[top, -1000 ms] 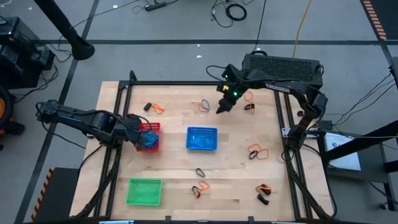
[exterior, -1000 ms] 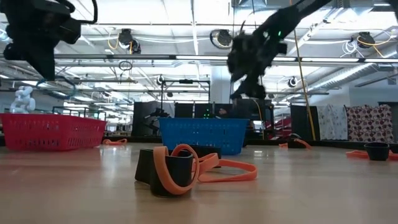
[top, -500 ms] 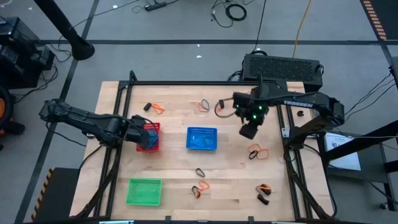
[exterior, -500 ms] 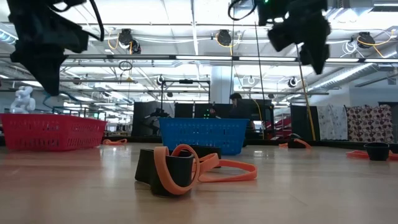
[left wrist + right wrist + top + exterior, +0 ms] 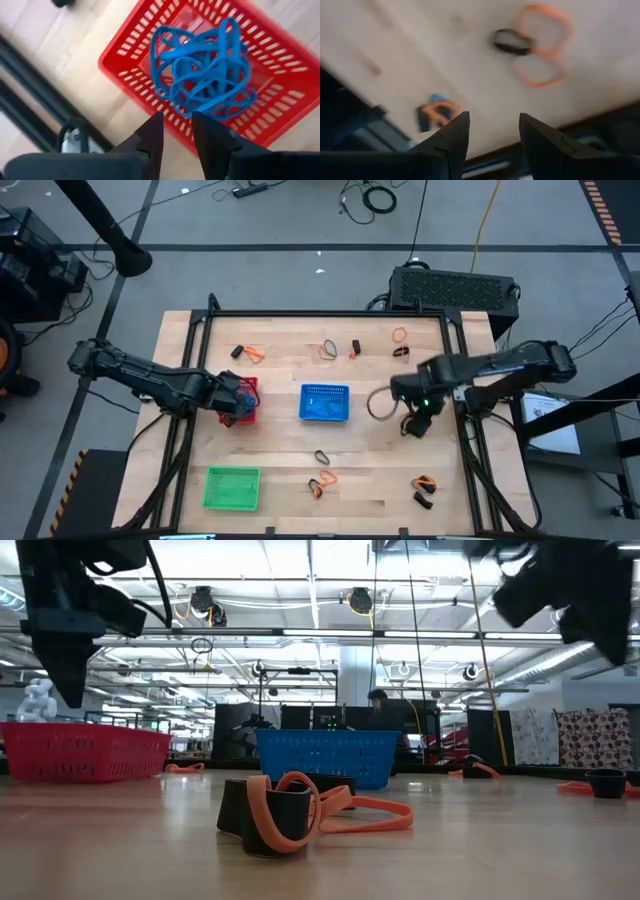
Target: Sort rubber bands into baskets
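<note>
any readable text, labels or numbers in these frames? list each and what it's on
None can be read in any view.
Red basket, blue basket, green basket: plain mesh, no labels visible.
Black case behind the table: no markings legible.
Back of the room in the low view: any signage is too small to make out.

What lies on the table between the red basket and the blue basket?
Nothing: in the high view, the stretch of table between the red basket and the blue basket is bare wood.
</note>
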Robot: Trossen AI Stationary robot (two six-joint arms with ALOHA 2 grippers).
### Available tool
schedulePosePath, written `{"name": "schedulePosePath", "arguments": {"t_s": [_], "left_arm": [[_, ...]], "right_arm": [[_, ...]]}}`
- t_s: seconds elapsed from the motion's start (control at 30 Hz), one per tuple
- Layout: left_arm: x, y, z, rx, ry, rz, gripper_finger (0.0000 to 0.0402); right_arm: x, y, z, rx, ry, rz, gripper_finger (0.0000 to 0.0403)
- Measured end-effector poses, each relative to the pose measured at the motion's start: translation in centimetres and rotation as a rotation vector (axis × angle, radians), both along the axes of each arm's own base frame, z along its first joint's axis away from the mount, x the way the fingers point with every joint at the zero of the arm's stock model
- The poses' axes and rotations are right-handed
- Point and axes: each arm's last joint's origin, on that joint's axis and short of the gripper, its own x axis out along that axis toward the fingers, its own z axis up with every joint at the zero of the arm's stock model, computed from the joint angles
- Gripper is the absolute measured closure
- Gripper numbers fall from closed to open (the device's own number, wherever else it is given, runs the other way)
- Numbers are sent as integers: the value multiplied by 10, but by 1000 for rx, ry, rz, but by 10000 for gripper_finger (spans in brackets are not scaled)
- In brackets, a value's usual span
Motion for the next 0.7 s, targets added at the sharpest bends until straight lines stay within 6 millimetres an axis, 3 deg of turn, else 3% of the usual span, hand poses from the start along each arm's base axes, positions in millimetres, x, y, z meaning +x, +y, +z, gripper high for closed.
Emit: {"name": "schedulePosePath", "arguments": {"t_s": [0.17, 0.33, 0.47, 0.7], "left_arm": [[-2, 0, 0, 2, 21, 0, 265], [-2, 1, 0, 22, 17, -14, 248], [0, 2, 0, 53, 3, -24, 247], [0, 3, 1, 89, -7, -20, 246]], "right_arm": [[-1, 37, -2, 49, -192, 61, 239], [1, 80, -21, 109, -366, 247, 239], [-5, 104, -45, 91, -353, 341, 239], [-8, 124, -82, -70, -279, 452, 239]]}}
